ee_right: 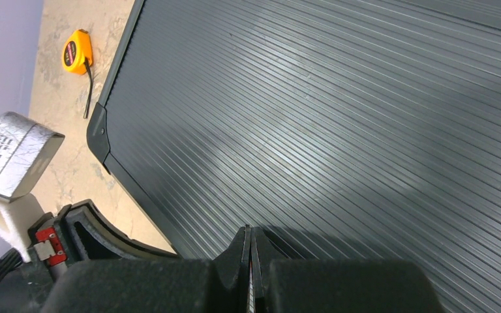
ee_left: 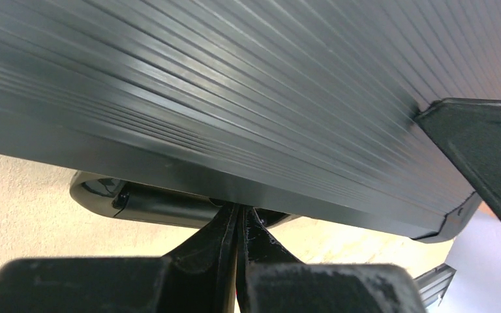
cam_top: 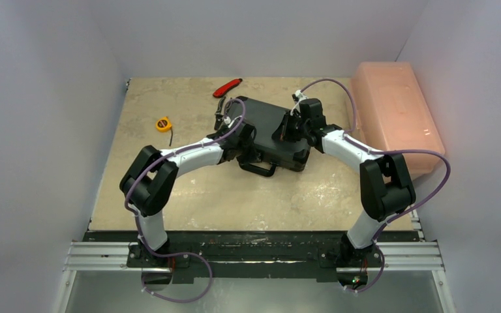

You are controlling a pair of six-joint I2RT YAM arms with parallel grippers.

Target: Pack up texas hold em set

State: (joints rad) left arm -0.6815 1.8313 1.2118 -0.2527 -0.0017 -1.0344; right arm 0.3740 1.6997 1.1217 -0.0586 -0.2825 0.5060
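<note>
The black briefcase (cam_top: 271,134) lies closed on the tabletop (cam_top: 235,195), toward the far middle, its handle (cam_top: 259,169) facing the arms. The left gripper (ee_left: 238,218) sits at its front edge above the handle, jaws together. The right gripper (ee_right: 250,238) is over the ribbed top, jaws together. A yellow tape measure (cam_top: 163,123) lies well left

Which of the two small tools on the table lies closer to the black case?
The red utility knife, just beyond the far left corner of the black case. The yellow tape measure lies well apart from it, farther left.
</note>
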